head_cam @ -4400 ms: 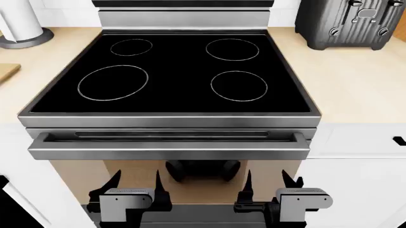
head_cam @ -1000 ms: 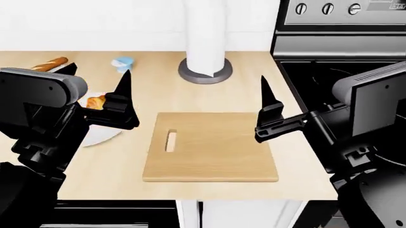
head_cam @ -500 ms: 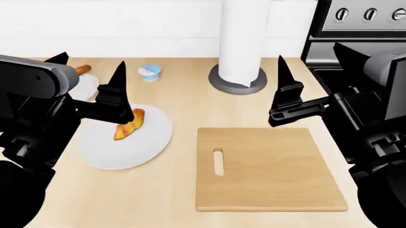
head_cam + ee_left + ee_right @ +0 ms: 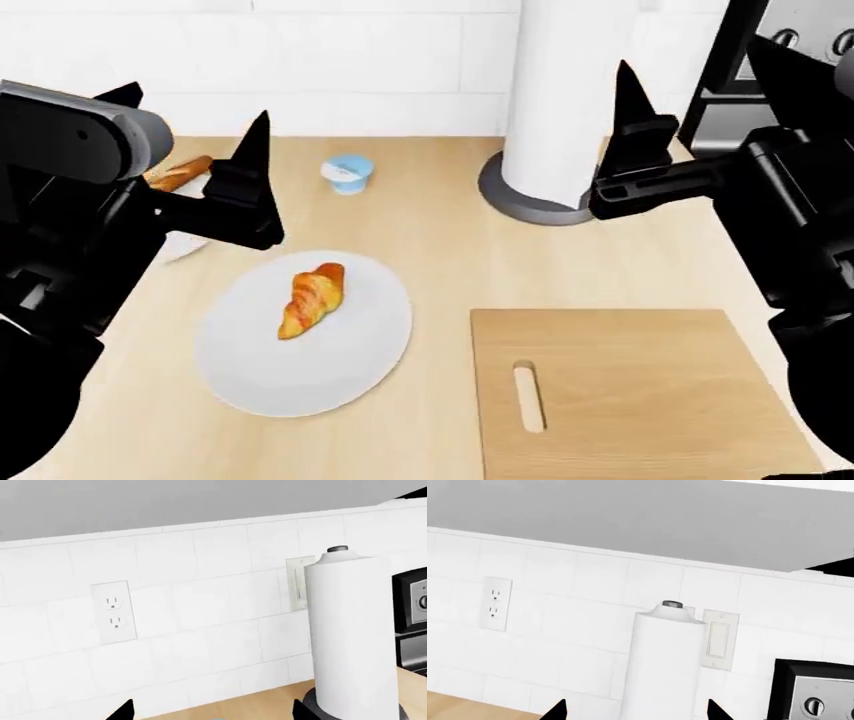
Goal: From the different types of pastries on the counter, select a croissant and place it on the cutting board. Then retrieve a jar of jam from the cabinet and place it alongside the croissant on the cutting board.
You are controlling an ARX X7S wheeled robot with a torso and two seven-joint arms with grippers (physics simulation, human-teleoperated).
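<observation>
Croissant (image 4: 311, 301), small, golden-orange, lies on your round white plate (image 4: 360, 360) just below the left gripper (image 4: 187, 140), jaws spread, empty. Right gripper (image 4: 694, 85) likewise spread above the light wooden cutting board (image 4: 641, 400). White paper-towel roll (image 4: 574, 90) stands beyond.

Counter (image 4: 400, 230): matt, light wood-look surface. Cutting board (image 4: 641, 390): smooth pale wood. Plate (image 4: 340, 350): white, smooth. Croissant (image 4: 311, 299): ridged, golden, slightly glossy crust. Paper towel roll (image 4: 567, 90): matt white paper on grey base.
</observation>
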